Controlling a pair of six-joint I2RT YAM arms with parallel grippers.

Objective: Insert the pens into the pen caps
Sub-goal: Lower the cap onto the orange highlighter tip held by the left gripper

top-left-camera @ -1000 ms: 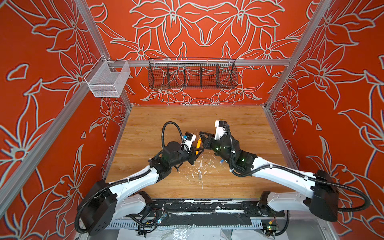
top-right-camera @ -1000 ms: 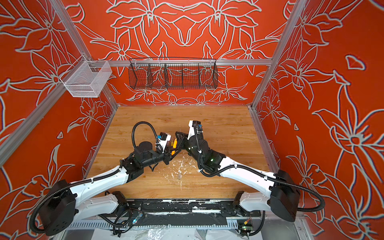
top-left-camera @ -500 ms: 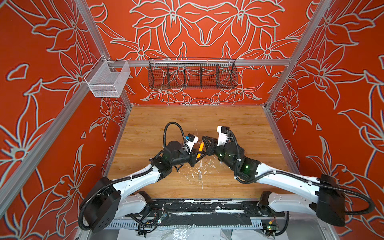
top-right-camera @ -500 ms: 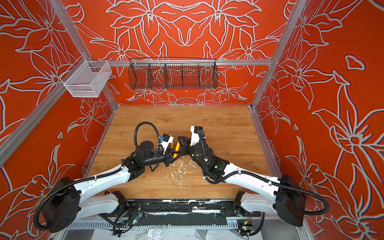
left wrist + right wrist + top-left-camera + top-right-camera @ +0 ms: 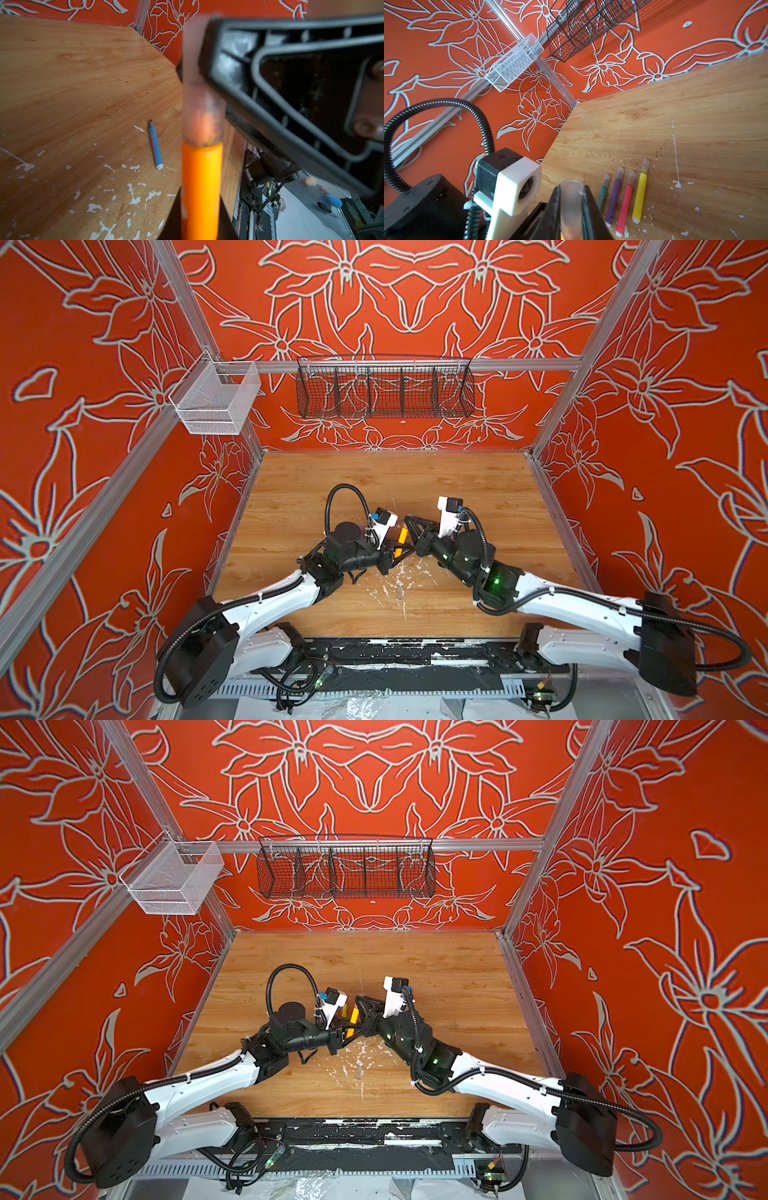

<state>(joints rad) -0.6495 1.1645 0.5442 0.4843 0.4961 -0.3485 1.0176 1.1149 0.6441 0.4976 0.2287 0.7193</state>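
Enclosure: orange walls with pale flower outlines; wooden bench (image 5: 478, 489), scuffed and flecked with white near the front.

- Left end effector (image 5: 394, 553): closed on the orange pen (image 5: 200, 187), which stands roughly upright above mid-bench.
- Right end effector (image 5: 411, 531): facing the left one, its fingers (image 5: 554, 207) lying against both sides of the clear cap (image 5: 202, 116). This cap sits over the orange pen's tip.
- Blue pen (image 5: 155, 145): uncapped, dark tip bare, flat on the bench among the white flecks (image 5: 133, 195). It shows only in the left wrist view.
- Green pen (image 5: 602, 197), purple pen (image 5: 613, 199), pink pen (image 5: 625, 205), yellow pen (image 5: 639, 197): side by side in a row on the bench, each with a clear cap on. The right end effector partly hides the green one.
- Black wire basket (image 5: 384, 389): on the back wall rail.
- White mesh basket (image 5: 216, 406): on the left wall rail.
- Left arm (image 5: 270, 605) and right arm (image 5: 573, 605): both reach in low from the front rail, with the wrists turned towards each other at the middle.
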